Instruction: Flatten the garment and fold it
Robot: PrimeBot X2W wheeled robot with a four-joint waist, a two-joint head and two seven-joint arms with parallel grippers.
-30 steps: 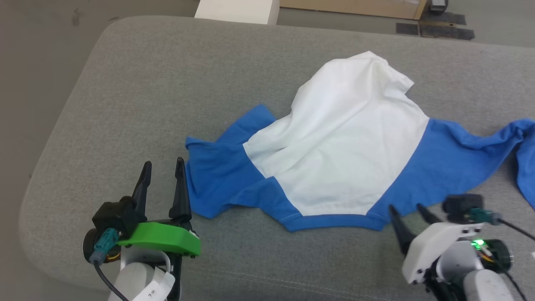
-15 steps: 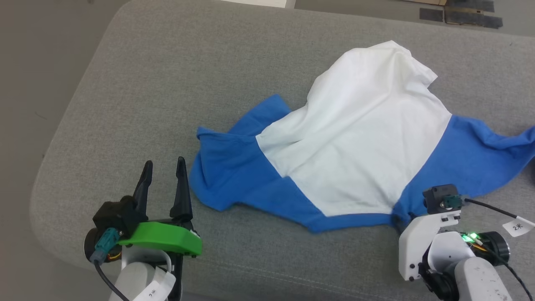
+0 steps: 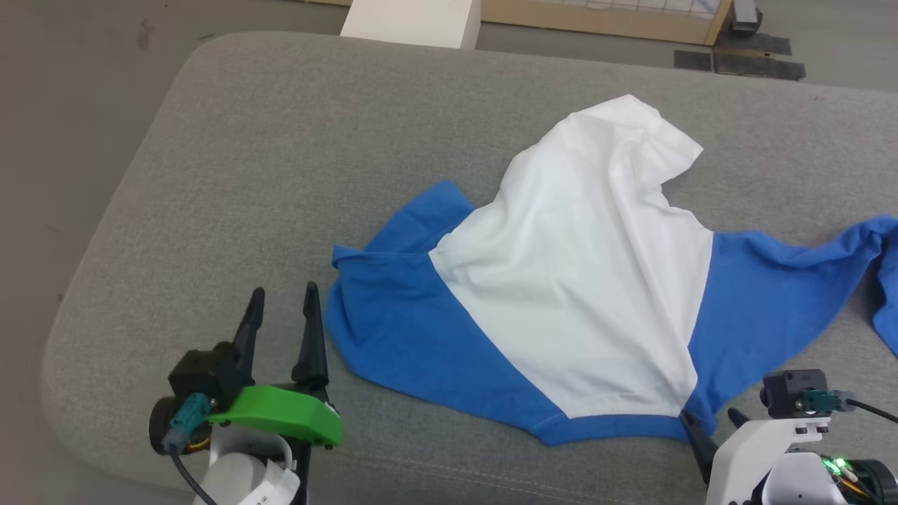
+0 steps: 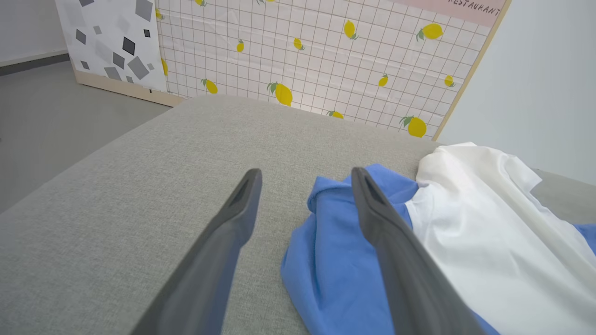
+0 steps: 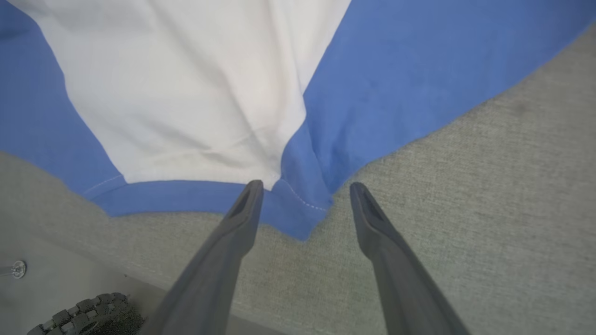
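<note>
Garment [image 5: 186, 93] corner between parted right claw [image 5: 305, 185], wrist view.

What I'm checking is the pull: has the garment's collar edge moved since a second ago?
Yes. The garment, at its collar, lies nearer the front seam, toward the right gripper.

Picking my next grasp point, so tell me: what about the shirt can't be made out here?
- Right sleeve of the garment: end cut off by the head view's right edge.
- Left sleeve: folded on itself, its end hidden, head view.
- Far white hem: doubled over, hiding what's beneath, head view.
- Right gripper: in the right wrist view one finger overlaps the blue trim; contact unclear.
</note>
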